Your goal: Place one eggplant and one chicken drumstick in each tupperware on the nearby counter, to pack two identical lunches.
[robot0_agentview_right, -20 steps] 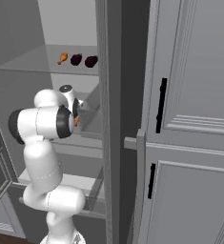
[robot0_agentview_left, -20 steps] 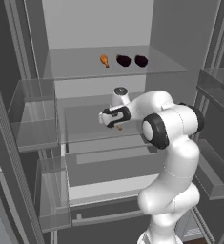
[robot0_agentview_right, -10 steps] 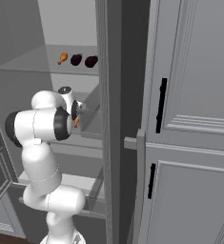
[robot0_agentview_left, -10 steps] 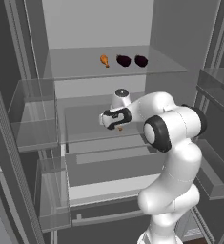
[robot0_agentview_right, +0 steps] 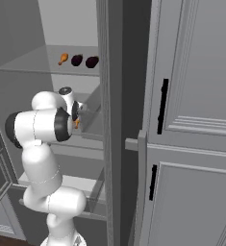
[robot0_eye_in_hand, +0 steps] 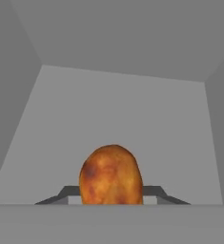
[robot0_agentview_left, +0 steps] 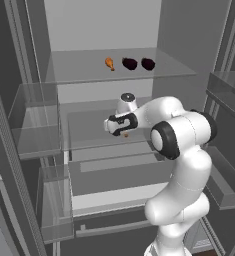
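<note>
The hand (robot0_eye_in_hand: 111,198) is gripping a browned orange chicken drumstick (robot0_eye_in_hand: 111,175) between its fingers, over the glass fridge shelf (robot0_agentview_left: 89,137).

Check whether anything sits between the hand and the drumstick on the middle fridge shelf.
Nothing visible does. In the hand view the drumstick sits right between the fingertips of the hand, which look closed against its sides. The shelf beyond it is bare. Another drumstick and two eggplants lie on the shelf above.

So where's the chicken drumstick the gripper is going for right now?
The drumstick sits between the gripper fingers in the hand view, on the fridge's middle shelf, one level below the other drumstick.
</note>
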